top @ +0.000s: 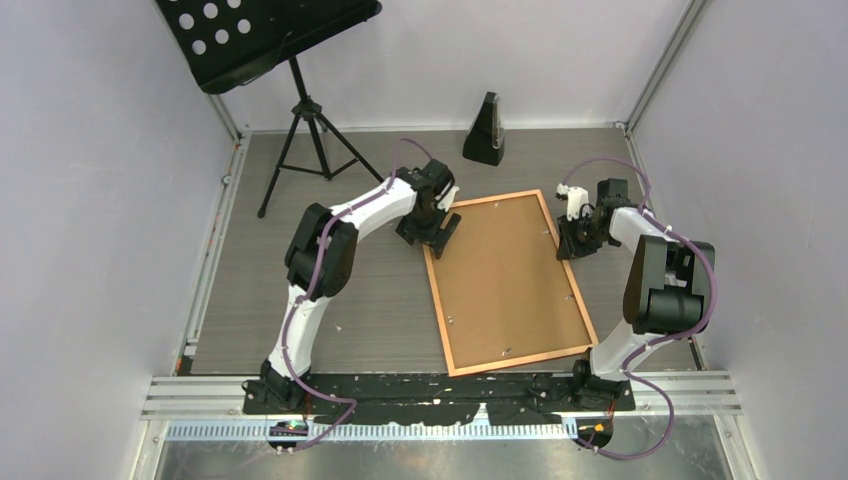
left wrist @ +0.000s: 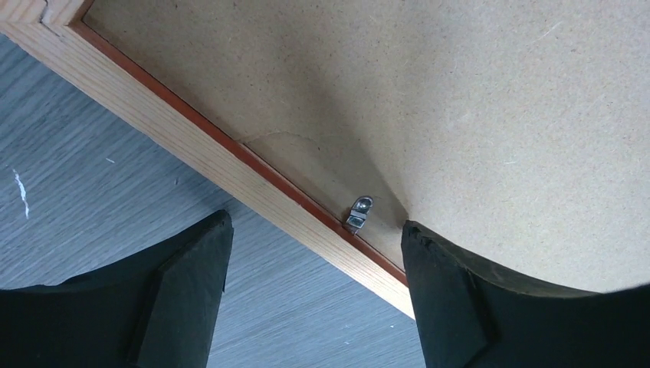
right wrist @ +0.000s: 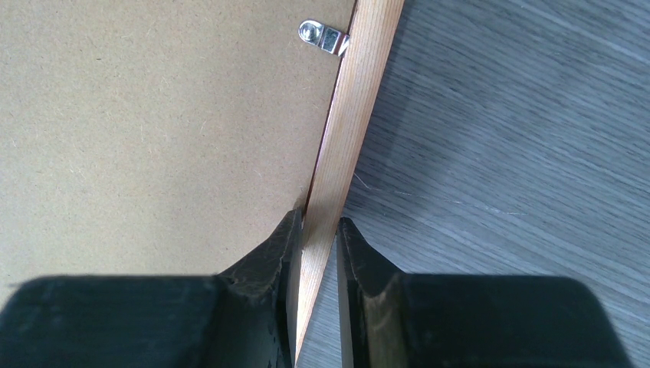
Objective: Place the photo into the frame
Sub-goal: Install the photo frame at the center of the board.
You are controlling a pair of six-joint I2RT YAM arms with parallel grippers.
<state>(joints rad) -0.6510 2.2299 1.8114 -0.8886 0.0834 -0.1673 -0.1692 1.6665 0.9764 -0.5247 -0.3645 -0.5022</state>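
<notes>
The frame point(top: 438, 312) lies face down on the grey table, its copper-orange rails around a brown backing board point(top: 505, 275). The photo is hidden. My left gripper point(top: 440, 232) is open at the frame's far-left rail point(left wrist: 230, 165). It straddles that rail, one finger over the table and the other on the backing board point(left wrist: 460, 100), beside a small metal clip point(left wrist: 359, 212). My right gripper point(top: 570, 240) is shut on the frame's right rail point(right wrist: 352, 130), one finger point(right wrist: 280, 245) on the board side and the other on the table side. Another clip point(right wrist: 323, 37) shows further along that rail.
A black music stand point(top: 270, 40) on a tripod point(top: 305, 140) stands at the back left. A dark metronome point(top: 485, 130) sits at the back, just beyond the frame's far edge. Walls close in on both sides.
</notes>
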